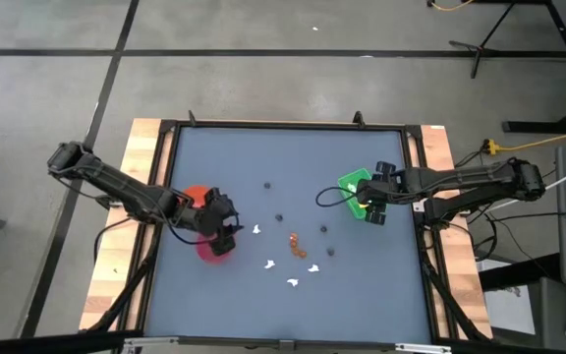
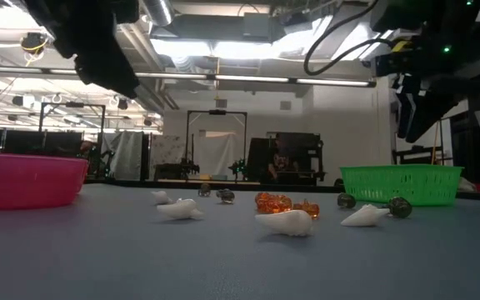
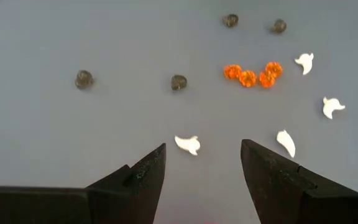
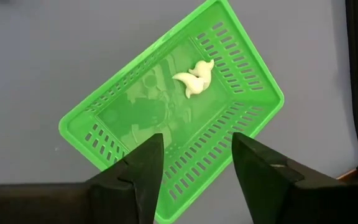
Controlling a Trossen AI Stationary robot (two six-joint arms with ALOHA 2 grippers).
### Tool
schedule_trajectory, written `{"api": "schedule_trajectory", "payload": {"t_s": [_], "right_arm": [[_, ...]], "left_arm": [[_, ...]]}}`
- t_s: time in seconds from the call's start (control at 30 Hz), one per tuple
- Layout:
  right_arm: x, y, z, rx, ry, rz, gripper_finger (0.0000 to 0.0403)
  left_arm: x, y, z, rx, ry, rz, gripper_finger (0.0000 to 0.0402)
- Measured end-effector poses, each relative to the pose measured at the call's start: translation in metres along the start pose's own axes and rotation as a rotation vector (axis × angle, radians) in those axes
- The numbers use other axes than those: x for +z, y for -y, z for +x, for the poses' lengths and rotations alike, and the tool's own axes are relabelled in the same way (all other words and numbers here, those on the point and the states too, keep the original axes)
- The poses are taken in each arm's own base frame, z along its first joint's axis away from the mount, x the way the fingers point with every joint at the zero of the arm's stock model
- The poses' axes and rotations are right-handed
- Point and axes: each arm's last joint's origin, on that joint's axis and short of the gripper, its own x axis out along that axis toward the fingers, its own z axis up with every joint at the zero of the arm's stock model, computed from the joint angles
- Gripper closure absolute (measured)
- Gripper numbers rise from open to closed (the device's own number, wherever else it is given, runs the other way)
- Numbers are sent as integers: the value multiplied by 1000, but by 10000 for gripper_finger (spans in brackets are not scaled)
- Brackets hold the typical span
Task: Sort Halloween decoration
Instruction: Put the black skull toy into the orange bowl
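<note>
The Halloween decoration lies scattered mid-table: white ghost-like pieces (image 1: 270, 264), a cluster of orange pieces (image 1: 296, 246) and dark roundish pieces (image 1: 279, 218). Two white pieces lie on the floor of the green tray (image 4: 173, 112). My right gripper (image 4: 197, 140) hangs open above that tray with nothing between its fingers. My left gripper (image 3: 202, 149) is open above the pink bowl (image 1: 212, 248) at the table's left and faces the scattered pieces; a white piece (image 3: 188, 144) lies on the table beyond its fingertips.
An orange bowl (image 1: 197, 197) stands just beyond the pink one, partly under my left arm. The green tray (image 1: 354, 185) sits at the table's right, near my right arm's base. Bare grey table surface (image 1: 263, 157) stretches along the far side.
</note>
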Motion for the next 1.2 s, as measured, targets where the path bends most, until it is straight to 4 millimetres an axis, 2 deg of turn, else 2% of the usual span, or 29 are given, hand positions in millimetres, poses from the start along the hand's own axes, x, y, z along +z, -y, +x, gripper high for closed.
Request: {"api": "schedule_trajectory", "payload": {"t_s": [0.17,0.33,0.57,0.7,0.9,1.2], "right_arm": [[1,0,0,1,11,4,212],[4,-1,0,6,41,15,212],[8,-1,0,12,80,29,212],[9,-1,0,13,92,31,212],[10,-1,0,13,95,32,212],[10,-1,0,13,96,31,212]], "left_arm": [[11,-7,5,10,53,23,209],[30,-18,11,5,145,42,209],[57,-47,21,-5,257,23,209],[69,-64,33,-14,292,19,209],[78,-93,58,-7,300,17,209],[76,-134,94,36,244,13,209]]}}
